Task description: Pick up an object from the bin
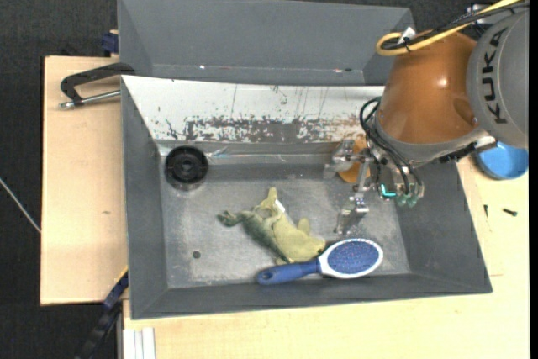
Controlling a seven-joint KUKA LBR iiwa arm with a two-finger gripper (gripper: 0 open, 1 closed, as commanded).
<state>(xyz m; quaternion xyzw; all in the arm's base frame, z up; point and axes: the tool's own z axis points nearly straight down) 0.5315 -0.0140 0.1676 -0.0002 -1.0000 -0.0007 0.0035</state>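
Blue brush (336, 262) near tool (351, 214); arm (504, 88) reads KUKA.

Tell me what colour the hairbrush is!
The hairbrush is blue, with a white-edged blue bristle pad, seen best in the camera view.

Black "KUKA" lettering, partly cut off, on the grey arm (502, 88)

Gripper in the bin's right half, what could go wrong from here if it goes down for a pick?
The gripper seems to hang over the bin floor, to the right of the green plush toy and beyond the blue brush. If it goes straight down, it may catch nothing. The brush lies close to the bin's near wall, so reaching for it might knock the wall.
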